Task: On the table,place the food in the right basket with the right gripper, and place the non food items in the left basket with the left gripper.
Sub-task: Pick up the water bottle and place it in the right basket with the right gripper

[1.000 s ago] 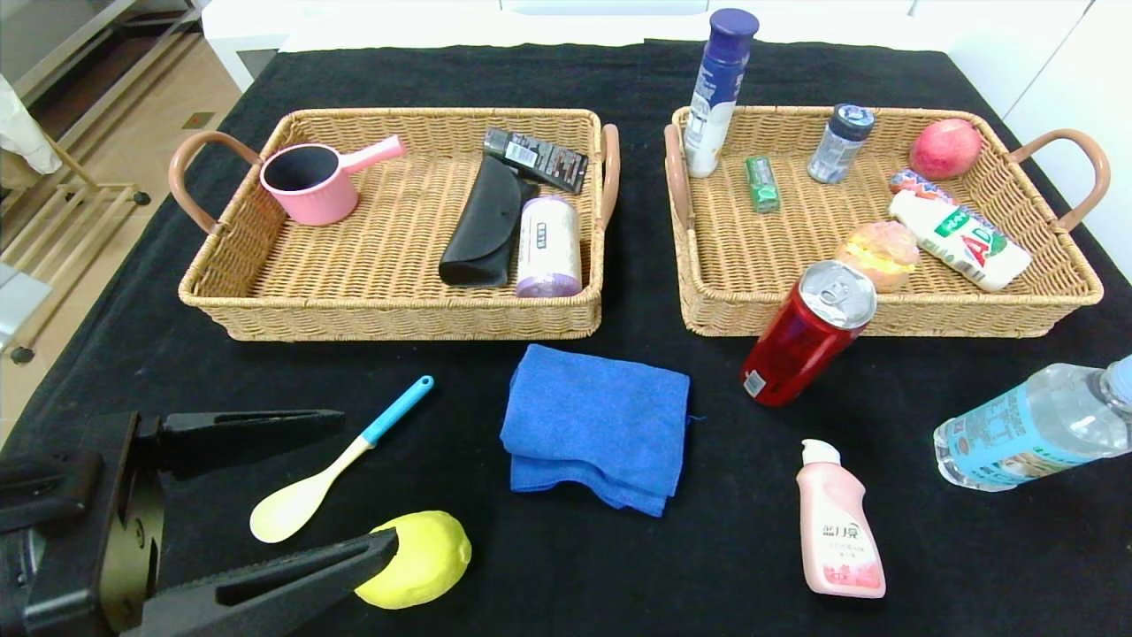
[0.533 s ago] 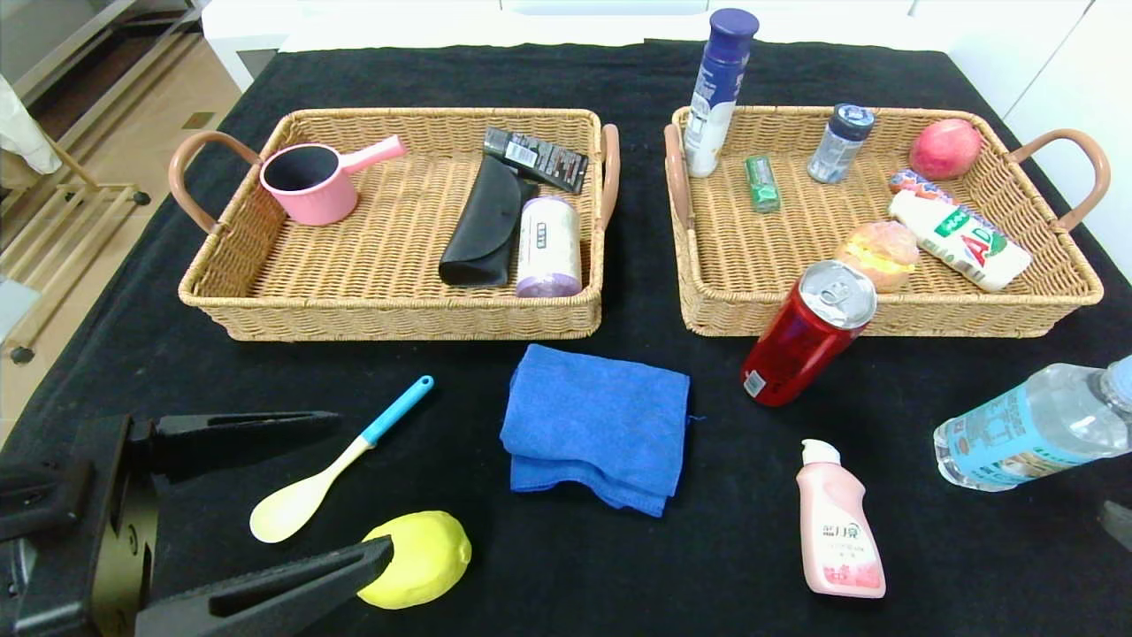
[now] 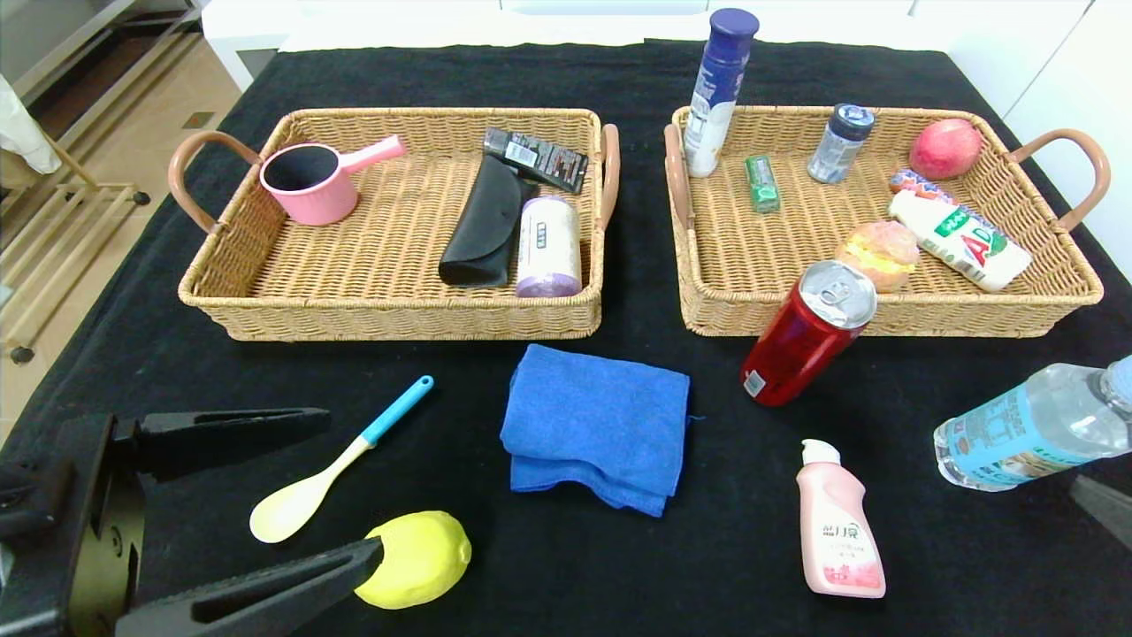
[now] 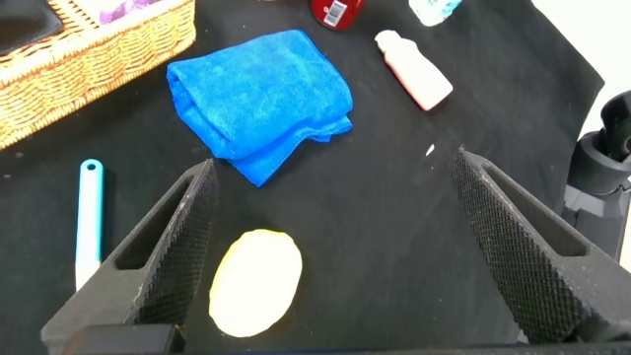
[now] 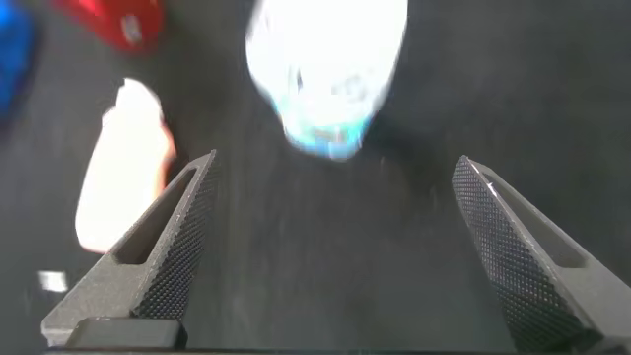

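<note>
A: Where is the water bottle [image 3: 1035,426] placed, taking the red can [image 3: 806,334] as the landmark?

B: It is seen to the right of the can, standing upright on the table [image 3: 133,354], cap up. Its long axis is upright.

A: Which claw is nearer to it?

B: The right gripper [image 5: 330,251]. In the right wrist view the bottle is framed just ahead, between the spread fingers, which are released and empty. The bottle is judged to be the first pick.

A: And the left gripper [image 3: 292,495]?

B: It is held wide open, far left of the can, nothing grasped.
</note>
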Motion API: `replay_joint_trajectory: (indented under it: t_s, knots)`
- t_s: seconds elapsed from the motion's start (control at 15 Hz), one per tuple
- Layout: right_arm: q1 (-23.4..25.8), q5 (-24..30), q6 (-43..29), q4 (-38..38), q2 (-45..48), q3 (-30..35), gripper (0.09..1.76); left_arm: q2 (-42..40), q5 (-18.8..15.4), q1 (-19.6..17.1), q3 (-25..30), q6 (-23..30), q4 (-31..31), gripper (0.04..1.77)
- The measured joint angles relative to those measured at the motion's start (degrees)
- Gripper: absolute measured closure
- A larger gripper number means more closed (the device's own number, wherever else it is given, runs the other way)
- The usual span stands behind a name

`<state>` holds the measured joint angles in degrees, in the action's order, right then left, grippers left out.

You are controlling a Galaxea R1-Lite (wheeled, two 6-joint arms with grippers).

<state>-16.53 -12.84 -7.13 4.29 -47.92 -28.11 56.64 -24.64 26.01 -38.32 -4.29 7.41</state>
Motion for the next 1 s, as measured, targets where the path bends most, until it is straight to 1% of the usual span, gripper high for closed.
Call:
replay_joint_trajectory:
  t_s: [0.13,0.27,0.53,0.73,0.87,1.0]
  knots:
    - [0.07,-0.28,-1.05,4.89,-2.21,1.35,0.14,-0.13,0.00,0.00,0.00,0.00,-0.02,0.09]
    - [0.16,-1.99,-2.07,8.41,-4.50,2.68,0.14,-0.22,0.00,0.02,0.00,0.00,-0.02,0.09]
    - [-0.28,-2.35,-2.36,13.35,-7.53,3.56,0.14,-0.27,0.00,0.00,0.00,0.00,0.00,0.09]
    - [-0.26,-2.56,-2.90,18.53,-10.62,4.30,0.14,-0.33,0.00,0.00,0.00,0.00,0.07,0.09]
    - [0.28,-3.89,-3.72,22.16,-12.61,4.69,0.14,-0.41,0.00,-0.02,0.00,0.00,0.09,0.09]
    - [0.50,-4.33,-4.06,24.02,-14.12,5.13,0.14,-0.41,0.00,0.00,0.00,0.00,0.09,0.09]
